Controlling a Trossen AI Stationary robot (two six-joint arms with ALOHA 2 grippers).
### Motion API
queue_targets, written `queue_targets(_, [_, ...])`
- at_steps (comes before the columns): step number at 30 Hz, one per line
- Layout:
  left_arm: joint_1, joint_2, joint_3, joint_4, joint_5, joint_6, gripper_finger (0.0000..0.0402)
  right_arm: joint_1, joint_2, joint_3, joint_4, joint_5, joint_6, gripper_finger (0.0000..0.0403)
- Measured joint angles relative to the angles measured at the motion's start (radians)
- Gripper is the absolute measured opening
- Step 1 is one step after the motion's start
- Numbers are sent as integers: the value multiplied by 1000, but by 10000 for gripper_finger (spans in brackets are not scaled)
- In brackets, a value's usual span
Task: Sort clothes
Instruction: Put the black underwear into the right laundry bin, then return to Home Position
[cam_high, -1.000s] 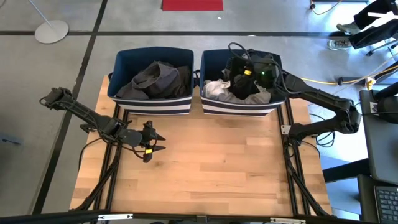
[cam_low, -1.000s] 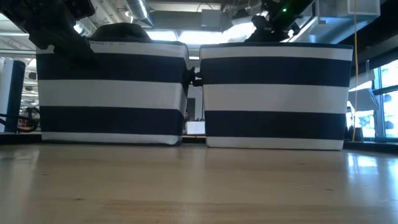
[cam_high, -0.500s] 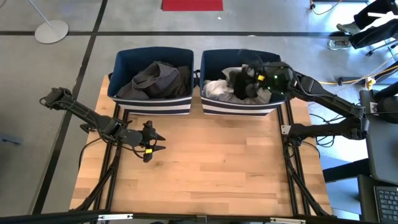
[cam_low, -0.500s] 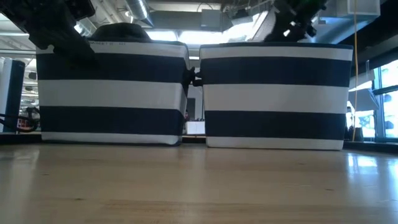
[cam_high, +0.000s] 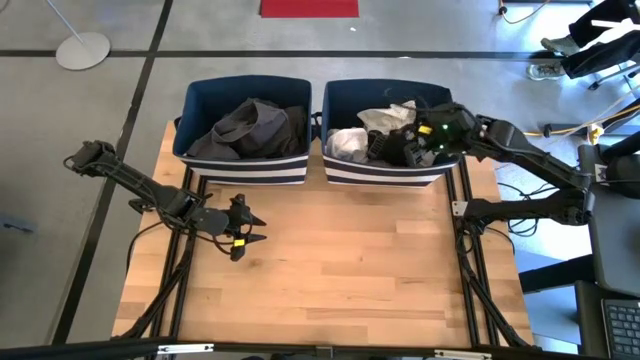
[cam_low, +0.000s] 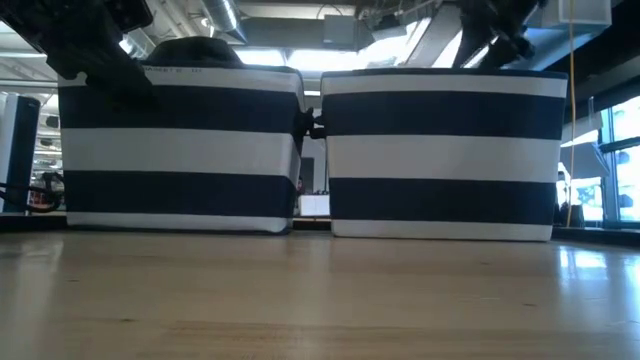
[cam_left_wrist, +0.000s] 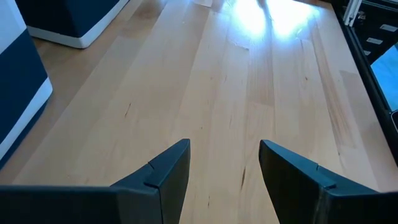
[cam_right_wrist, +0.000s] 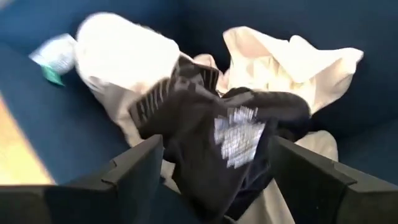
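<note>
Hovering over the right-hand bin (cam_high: 385, 165), the right gripper (cam_high: 415, 145) has its fingers spread wide with nothing between them, and a black garment (cam_right_wrist: 230, 140) lies just ahead of them on top of the white garments (cam_right_wrist: 124, 50). Parted over a full bin like that, it reads to me as a pick rather than a drop, though that is only a judgement. Lights are piled in this bin with the black piece on top; the darker greys (cam_high: 250, 125) fill the left-hand bin (cam_high: 243, 165), so the clothes look split by shade, and that black one may be in the wrong place.

Over on the near-left part of the table (cam_high: 350, 270), the left gripper (cam_high: 240, 243) waits low above bare wood, fingers well apart and holding nothing. No garment shows on the tabletop.

Obstacles? The two striped bins stand side by side with a narrow gap between them, and their tall walls hide the contents from table height. Any reach into the right bin has to come over its rim.
</note>
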Motion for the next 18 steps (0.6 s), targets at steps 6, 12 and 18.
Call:
queue_targets(6, [0, 0, 0, 0, 0, 0, 182, 0, -1, 125, -46, -25, 69, 292])
queue_targets(12, [0, 0, 0, 1, -1, 10, 182, 58, -1, 135, -26, -117, 35, 292])
queue_targets(18, [0, 0, 0, 46, -33, 60, 182, 248, -1, 38, 163, -102, 1, 292])
